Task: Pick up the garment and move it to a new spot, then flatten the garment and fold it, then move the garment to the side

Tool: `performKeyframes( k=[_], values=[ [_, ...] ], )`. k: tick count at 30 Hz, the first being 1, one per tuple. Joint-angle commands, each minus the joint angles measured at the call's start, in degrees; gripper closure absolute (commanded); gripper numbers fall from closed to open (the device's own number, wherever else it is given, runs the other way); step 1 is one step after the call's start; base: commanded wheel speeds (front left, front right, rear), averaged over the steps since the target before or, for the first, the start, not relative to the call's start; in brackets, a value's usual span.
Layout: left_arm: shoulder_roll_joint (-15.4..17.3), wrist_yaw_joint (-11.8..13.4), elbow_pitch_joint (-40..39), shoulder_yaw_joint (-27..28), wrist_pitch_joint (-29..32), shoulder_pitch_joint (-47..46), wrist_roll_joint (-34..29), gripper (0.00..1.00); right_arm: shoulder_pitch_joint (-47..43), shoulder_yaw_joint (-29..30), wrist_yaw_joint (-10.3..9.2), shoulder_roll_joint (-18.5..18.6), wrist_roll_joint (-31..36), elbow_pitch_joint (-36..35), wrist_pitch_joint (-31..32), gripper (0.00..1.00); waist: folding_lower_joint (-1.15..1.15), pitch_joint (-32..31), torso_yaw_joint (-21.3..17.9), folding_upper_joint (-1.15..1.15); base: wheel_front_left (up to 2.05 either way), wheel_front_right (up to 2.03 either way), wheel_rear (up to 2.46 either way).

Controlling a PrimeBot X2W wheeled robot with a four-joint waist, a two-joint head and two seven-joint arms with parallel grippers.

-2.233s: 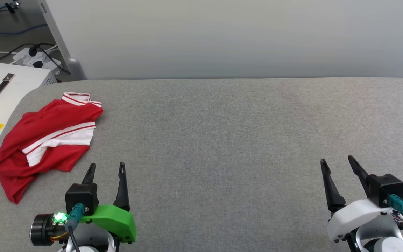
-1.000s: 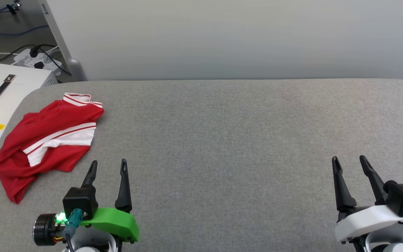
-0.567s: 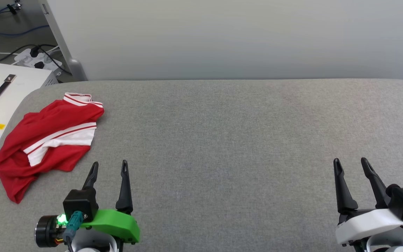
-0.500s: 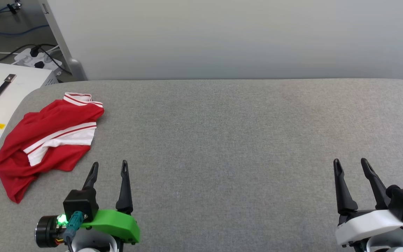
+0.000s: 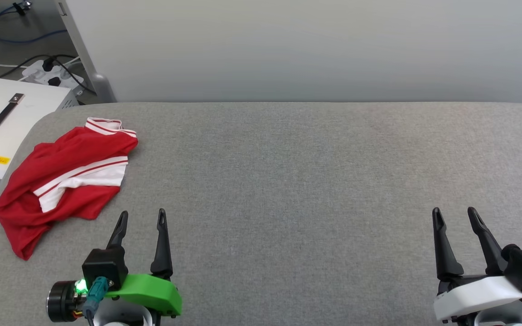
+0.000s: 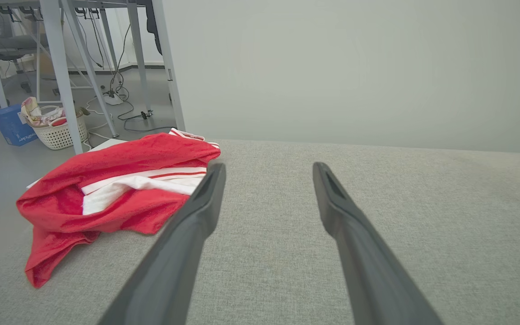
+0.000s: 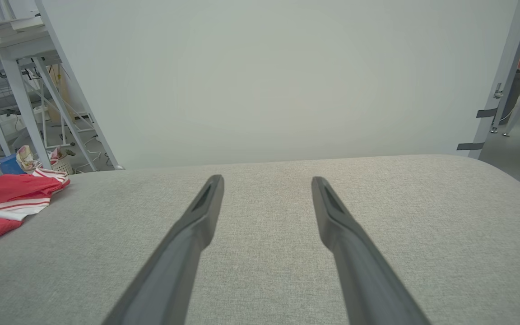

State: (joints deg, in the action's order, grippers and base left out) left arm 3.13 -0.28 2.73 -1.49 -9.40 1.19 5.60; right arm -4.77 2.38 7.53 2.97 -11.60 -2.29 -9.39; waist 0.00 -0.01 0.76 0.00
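Low at the left of the head view, the left claw [image 5: 142, 212]: two long dark fingers spread well apart, nothing between them, tips aimed forward across the grey padded table [image 5: 288, 154]. Behind the fingers, a black block and a green wrist shell [image 5: 150, 290], with a small green light [image 5: 79, 285] lit beside it. Forearm running off the bottom edge. Poised over the padding, roughly level, gripping nothing.

Low at the right, the right claw [image 5: 453, 210]: likewise parted and empty, fingers leaning a little to the left, a white wrist shell [image 5: 474, 299] behind them. Well apart from the left claw, with bare padding between the two.

Ahead of the left claw and off to its left, the garment [image 5: 75, 149]: a rumpled red heap with a white band across the middle and red-and-white striped trim at its far end, lying on the table near the left edge. Near the left claw's outer fingertip, yet clear of it in the head view. In the left wrist view, overlapped at its edge by that finger's tip. Far off to the left of the right claw.

Beyond the garment, off the table: a white case [image 5: 12, 113] with a dark strap handle, then a power strip [image 5: 45, 72] with cables. Straight ahead of both claws, a plain pale wall panel [image 5: 311, 45].
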Motion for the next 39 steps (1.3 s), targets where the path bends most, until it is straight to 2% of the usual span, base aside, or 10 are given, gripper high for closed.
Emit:
performKeyframes(
  k=[1,12,39],
  values=[
    [-0.2,0.0,0.2,0.0,-0.6,0.8,0.4,0.0,-0.9,-0.3,-0.02,-0.1,0.1,-0.6,-0.7,0.0,0.0,0.1,0.2,0.0,0.0,0.0,0.0],
    [-0.2,0.3,0.8,0.7,-1.9,-0.1,0.8,0.0,-1.2,-1.4,-0.03,-0.1,0.4,-1.0,-2.0,0.0,0.0,1.2,4.6,0.0,0.0,0.0,0.0],
    [-0.2,0.9,2.2,4.9,-5.1,-1.6,6.2,0.0,0.0,-5.4,-0.04,-0.1,2.6,-1.5,-5.1,0.0,0.0,5.0,24.6,0.0,0.0,0.0,0.0]
  ],
)
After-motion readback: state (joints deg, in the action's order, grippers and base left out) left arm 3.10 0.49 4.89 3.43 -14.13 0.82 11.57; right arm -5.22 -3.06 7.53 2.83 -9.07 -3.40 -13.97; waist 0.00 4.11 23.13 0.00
